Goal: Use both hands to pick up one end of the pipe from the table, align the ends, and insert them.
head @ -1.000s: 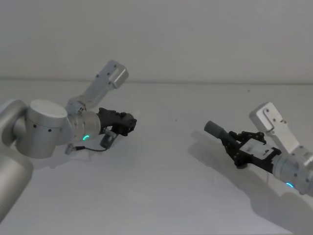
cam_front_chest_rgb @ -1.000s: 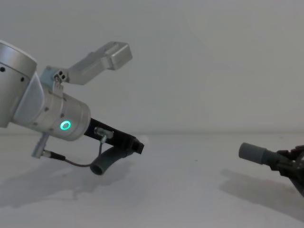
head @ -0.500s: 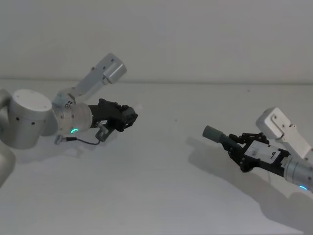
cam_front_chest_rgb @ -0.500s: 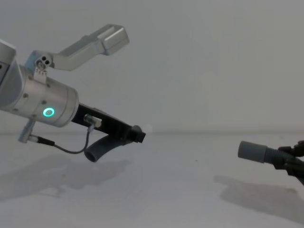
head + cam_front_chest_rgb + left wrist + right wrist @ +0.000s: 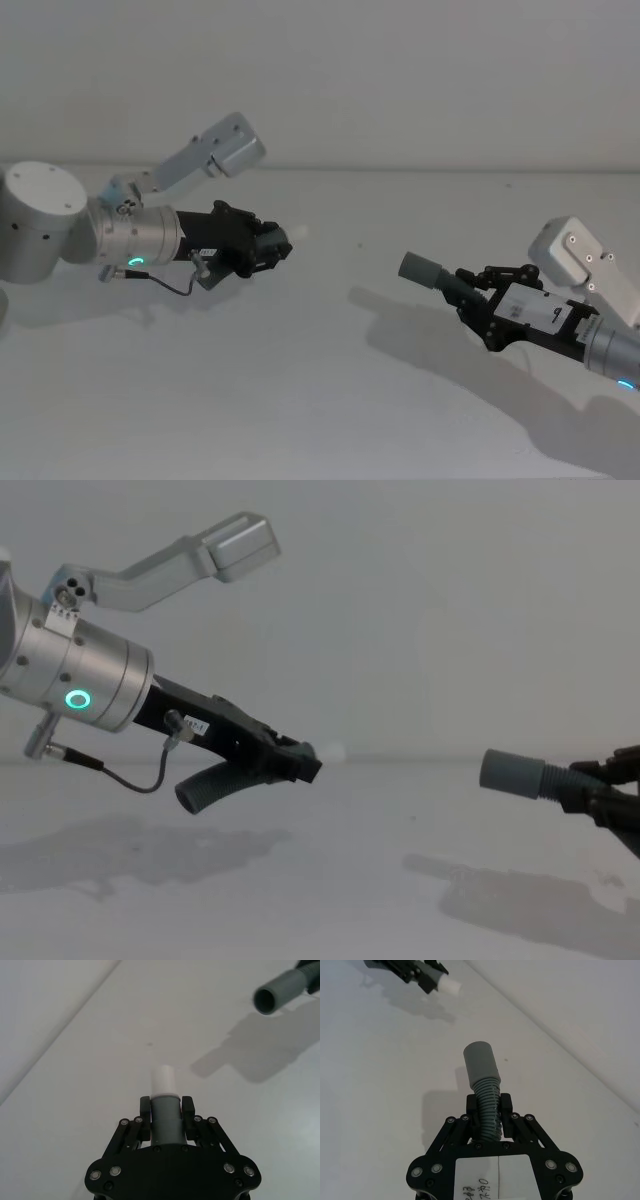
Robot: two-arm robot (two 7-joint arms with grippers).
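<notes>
Chest view: left claw [image 5: 310, 768] tight on white-tipped pipe piece [image 5: 205, 788], right claw [image 5: 590, 785] on collared piece [image 5: 510, 772], well apart over table [image 5: 380, 870].

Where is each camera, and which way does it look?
Head view: on the head, looking down at the table; shows left gripper and right gripper.
Chest view: lower, looking across the table; left arm large, right gripper at edge.
Left wrist view: behind the left gripper, facing along its white tip.
Right wrist view: behind the right gripper, facing along its grey collar.
Both wrist views share the pipe's two ends.
</notes>
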